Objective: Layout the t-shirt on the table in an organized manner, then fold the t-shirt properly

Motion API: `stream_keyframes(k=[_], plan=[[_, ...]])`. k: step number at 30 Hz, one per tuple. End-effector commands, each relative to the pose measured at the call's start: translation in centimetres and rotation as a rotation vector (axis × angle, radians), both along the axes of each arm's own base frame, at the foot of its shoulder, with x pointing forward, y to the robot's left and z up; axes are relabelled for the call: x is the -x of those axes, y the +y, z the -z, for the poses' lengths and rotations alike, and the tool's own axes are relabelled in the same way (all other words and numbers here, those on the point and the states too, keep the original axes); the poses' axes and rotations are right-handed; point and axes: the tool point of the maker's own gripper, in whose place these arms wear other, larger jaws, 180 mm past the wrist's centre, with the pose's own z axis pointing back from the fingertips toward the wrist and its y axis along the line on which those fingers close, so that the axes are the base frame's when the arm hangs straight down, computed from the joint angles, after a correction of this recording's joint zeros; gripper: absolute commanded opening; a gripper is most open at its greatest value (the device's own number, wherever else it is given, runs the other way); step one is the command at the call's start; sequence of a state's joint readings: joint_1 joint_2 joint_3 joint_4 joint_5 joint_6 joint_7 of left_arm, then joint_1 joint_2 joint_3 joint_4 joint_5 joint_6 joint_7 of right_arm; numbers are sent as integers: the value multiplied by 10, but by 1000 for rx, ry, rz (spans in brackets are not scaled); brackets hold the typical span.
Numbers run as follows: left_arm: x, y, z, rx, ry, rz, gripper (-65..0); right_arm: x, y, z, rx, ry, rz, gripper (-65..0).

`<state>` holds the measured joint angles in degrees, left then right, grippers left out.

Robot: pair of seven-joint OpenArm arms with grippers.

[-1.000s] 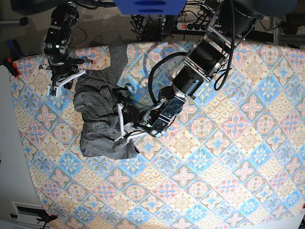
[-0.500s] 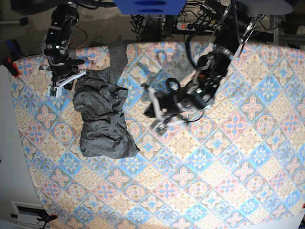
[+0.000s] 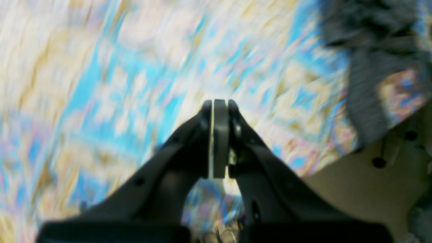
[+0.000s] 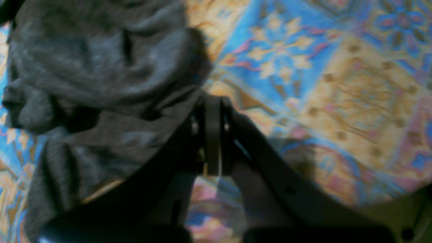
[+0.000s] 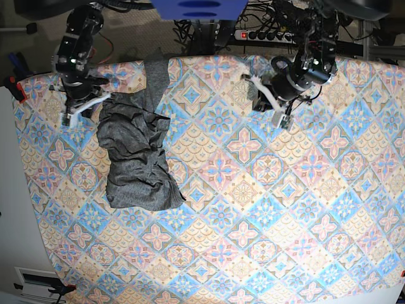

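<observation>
Trouble is brewing: the t-shirt (image 5: 135, 158) is lying bunched at nine o'clock on the table (image 5: 266, 221), and with the left gripper (image 5: 278, 107) and right gripper (image 5: 82, 104) both pinching shut on nothing, any drag is risking worse wrinkles.

This looks like a robotics lab or test room, not a home. The worktop (image 5: 253, 209) wears a household-style cloth of pastel diamond tiles, yet two black robot arms are mounted at its far edge, one at each far corner. Behind that far edge lies a tangle of black cables (image 5: 266, 19) and a power strip (image 5: 262, 35) with a red switch, on a drab floor. A blue fixture (image 5: 199, 7) hangs above the middle of the far edge. Red clamps (image 5: 16, 88) grip the worktop's left rim.
</observation>
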<state>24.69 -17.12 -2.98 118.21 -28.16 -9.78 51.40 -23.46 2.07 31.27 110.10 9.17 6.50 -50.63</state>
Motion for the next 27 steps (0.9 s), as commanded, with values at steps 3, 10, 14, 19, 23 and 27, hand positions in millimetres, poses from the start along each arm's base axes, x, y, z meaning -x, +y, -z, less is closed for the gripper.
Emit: stream_keyframes(k=[3,10,14,19,23,27], plan=[[19,6,1,-19,19,7,-650,28,-13,5,19,41,50,-650],[60,23,27,-226,84,69,-650,78,-11,27,1,157,83,-650],[90,23,33,-242,64,52,-650,88,-9,31,-3,181,81,-650],[135,23,43,-247,158,68,-650,119,-7,41,-6,260,81,-650],[163,28,54,-261,236,71,-650,132,-7,52,-19,305,86,-650],[190,39,85,-279,340,64,-650,170,-5,90,-74,435,122,-650]])
